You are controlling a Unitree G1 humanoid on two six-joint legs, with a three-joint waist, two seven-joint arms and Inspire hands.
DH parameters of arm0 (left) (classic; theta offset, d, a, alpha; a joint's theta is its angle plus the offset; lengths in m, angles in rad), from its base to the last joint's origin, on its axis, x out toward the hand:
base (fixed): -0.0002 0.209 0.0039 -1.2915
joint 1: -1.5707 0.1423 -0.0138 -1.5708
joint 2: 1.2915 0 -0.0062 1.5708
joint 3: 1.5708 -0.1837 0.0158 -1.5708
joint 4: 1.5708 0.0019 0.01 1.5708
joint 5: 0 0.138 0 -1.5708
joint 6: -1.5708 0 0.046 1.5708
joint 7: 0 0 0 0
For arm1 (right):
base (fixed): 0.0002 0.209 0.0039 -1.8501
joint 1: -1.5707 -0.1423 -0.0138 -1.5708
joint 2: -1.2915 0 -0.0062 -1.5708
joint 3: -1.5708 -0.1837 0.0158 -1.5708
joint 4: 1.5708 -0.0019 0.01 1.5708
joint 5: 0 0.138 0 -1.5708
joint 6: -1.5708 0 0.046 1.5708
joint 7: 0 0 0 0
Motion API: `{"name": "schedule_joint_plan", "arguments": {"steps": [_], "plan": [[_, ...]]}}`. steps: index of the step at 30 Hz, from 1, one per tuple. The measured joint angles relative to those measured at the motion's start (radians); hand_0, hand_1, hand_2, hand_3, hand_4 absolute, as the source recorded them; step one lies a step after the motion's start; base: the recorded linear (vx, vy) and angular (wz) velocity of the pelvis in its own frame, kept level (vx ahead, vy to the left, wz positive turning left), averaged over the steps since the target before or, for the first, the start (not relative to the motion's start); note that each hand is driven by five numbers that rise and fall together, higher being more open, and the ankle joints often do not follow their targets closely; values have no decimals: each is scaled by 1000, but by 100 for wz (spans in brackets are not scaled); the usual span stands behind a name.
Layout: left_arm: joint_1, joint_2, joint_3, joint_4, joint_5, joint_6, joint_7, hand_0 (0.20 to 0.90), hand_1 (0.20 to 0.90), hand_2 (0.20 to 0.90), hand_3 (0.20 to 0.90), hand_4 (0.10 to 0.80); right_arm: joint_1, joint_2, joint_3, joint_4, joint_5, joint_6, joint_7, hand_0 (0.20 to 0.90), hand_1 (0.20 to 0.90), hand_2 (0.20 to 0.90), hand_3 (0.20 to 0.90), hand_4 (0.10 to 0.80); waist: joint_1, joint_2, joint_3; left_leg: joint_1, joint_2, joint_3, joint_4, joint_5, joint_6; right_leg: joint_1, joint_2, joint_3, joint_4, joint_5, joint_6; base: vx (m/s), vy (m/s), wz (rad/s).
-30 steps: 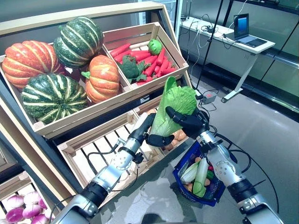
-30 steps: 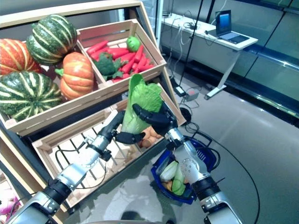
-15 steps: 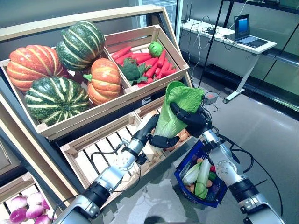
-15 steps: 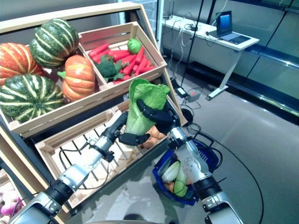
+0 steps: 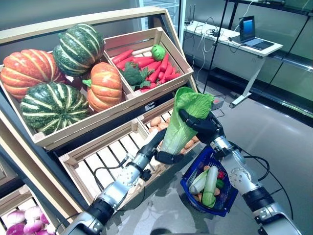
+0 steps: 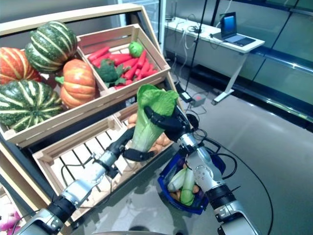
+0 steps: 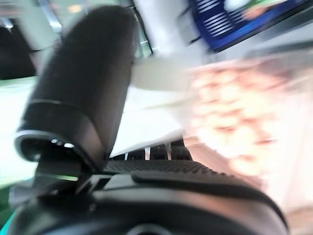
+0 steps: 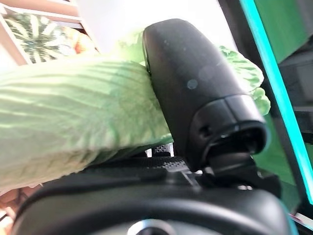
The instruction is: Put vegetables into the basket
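The right robot hand (image 5: pixel 201 126) was curled around a long napa cabbage (image 5: pixel 182 119), its dark fingers wrapped over the crinkled green leaf end while the pale ribbed stalk pointed down. The cabbage stood nearly upright, held in the air in front of the slatted wooden crates. The left robot hand (image 5: pixel 165 157) sat at the stalk's lower end, its fingers bent beneath the white base; whether they actually gripped it could not be told from the views.

Just below and beside the right forearm hung a blue plastic basket (image 5: pixel 191 172) with perforated walls, already holding a pale green-white vegetable, a long green one and some small orange and red pieces.

The wooden display stand (image 5: pixel 98 17) behind carried sloping crates. The upper left crate (image 5: pixel 73 128) held ribbed pumpkins: two orange ones (image 5: pixel 105 86) and two dark green ones striped with cream (image 5: pixel 80 42). The upper right crate (image 5: pixel 168 81) held smooth red carrots (image 5: pixel 157 67), a knobbly broccoli head (image 5: pixel 133 74) and a small round green vegetable (image 5: pixel 158 52). In the lower crate near the stand's right edge lay rounded tan potatoes (image 5: pixel 156 121), while the slatted crate (image 5: pixel 105 161) beside it showed bare boards.
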Motion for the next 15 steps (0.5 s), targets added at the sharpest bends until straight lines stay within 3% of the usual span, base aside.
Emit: {"name": "schedule_joint_plan", "arguments": {"steps": [3,6,15], "plan": [[84,-4,78,102,-34,33,-41,900,900,900,900,800,-1,1,-49,-22,5,-3,16,300,300,300,300,400,-8,-2,-1,1,1,14,0,0,0,-9,2,15,0,3,-1,-5,23,-12],[104,-4,101,221,-50,57,-77,900,900,900,900,800,0,1,-91,-21,7,-11,17,300,300,300,300,400,-11,-6,-2,1,1,21,0,0,0,-14,2,23,0,7,-1,32,16,-8],[104,-41,162,251,-120,54,-64,900,900,900,900,800,24,3,-138,87,13,-29,33,300,300,300,300,400,-29,-12,-4,11,2,42,-1,0,0,-17,6,45,0,14,-1,9,-3,-6]]}}
